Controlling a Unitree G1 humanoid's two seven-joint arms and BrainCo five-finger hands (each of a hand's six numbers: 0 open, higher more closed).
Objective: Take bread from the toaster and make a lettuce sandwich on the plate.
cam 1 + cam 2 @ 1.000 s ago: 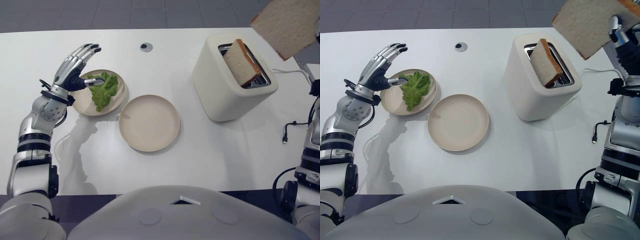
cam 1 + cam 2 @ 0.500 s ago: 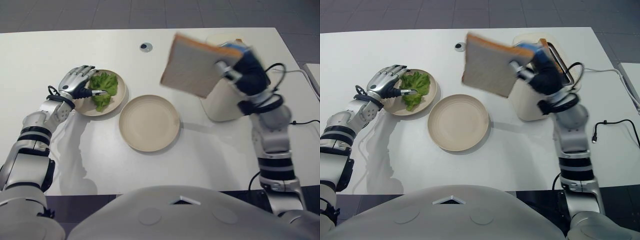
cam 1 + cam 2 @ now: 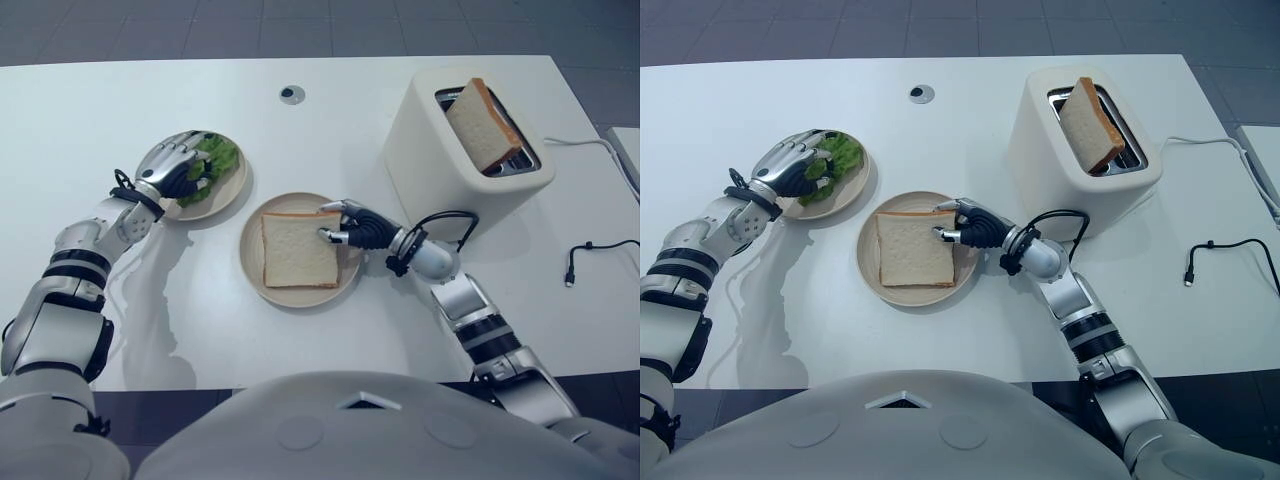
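Pale square bread [image 3: 297,250] lies flat on the plate [image 3: 250,262], right hand [image 3: 355,226] pinching its edge, left hand [image 3: 174,166] clutching lettuce [image 3: 223,155].

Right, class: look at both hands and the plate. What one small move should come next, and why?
Probably the right hand should let go and draw back. The slice of bread already lies flat on the plate, with the fingers at its edge, and the left hand is curled on the lettuce, which goes there next.

I see silver arm segments with black joint bands, a grey metallic left hand [image 3: 172,170], a mostly black right hand [image 3: 357,226] with silver fingertips, and black wrist cables.
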